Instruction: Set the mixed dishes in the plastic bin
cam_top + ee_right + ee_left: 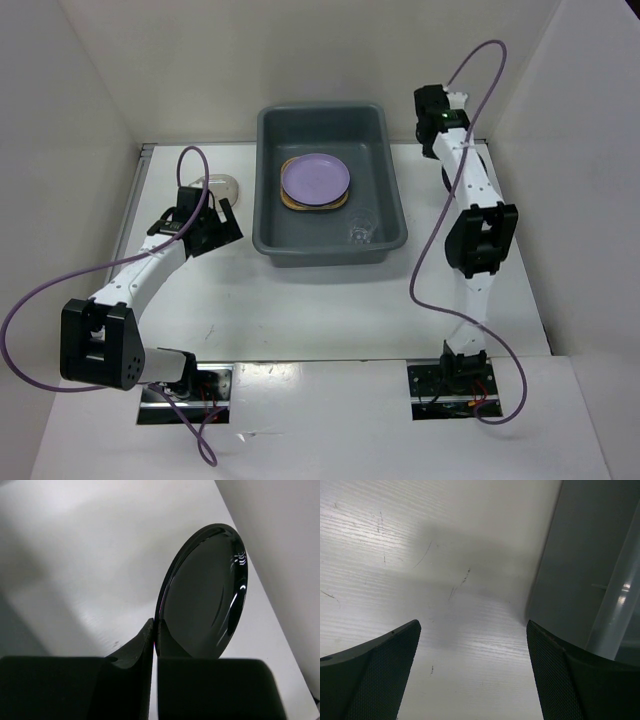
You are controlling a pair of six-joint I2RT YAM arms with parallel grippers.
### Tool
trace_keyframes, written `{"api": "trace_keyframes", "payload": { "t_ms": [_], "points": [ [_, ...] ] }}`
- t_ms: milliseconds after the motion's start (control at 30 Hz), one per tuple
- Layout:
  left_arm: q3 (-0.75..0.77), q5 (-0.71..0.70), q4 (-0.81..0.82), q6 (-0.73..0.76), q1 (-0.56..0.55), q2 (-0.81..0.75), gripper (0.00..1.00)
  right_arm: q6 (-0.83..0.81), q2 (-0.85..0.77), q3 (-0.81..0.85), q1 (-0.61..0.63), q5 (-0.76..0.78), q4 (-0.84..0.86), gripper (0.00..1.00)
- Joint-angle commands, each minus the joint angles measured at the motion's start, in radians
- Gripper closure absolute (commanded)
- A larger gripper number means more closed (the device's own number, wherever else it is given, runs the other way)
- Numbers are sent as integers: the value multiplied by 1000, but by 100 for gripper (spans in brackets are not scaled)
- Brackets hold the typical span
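Note:
The grey-blue plastic bin (385,165) stands at the middle back of the table. Inside it the lilac plate (316,178) lies on the bamboo tray (288,201), and the clear glass cup (361,232) stands at its near right corner. The small beige dish (224,187) sits on the table left of the bin. My left gripper (215,222) is open and empty just in front of that dish; in the left wrist view (472,627) it hangs over bare table beside the bin's wall (570,570). My right gripper (156,630) is shut on the rim of the small black dish (205,600), holding it on edge. The sunburst plate is hidden.
White walls close in the table at the back and both sides. My right arm (478,240) rises along the bin's right side, with its wrist (440,112) near the back right corner. Purple cables loop from both arms.

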Motion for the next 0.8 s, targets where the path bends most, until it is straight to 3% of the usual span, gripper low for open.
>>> {"api": "trace_keyframes", "payload": {
  "t_ms": [0,267,600,767],
  "points": [
    [-8,17,25,24,6,6,7,-38,-162,-15,119,80,110,100],
    [-17,35,35,15,6,6,7,-276,-281,-54,550,128,328,100],
    [-26,44,35,6,6,-21,7,-363,-69,-12,656,22,388,100],
    [-35,55,44,6,6,-21,7,-402,107,134,656,-18,379,100]
  ]
}}
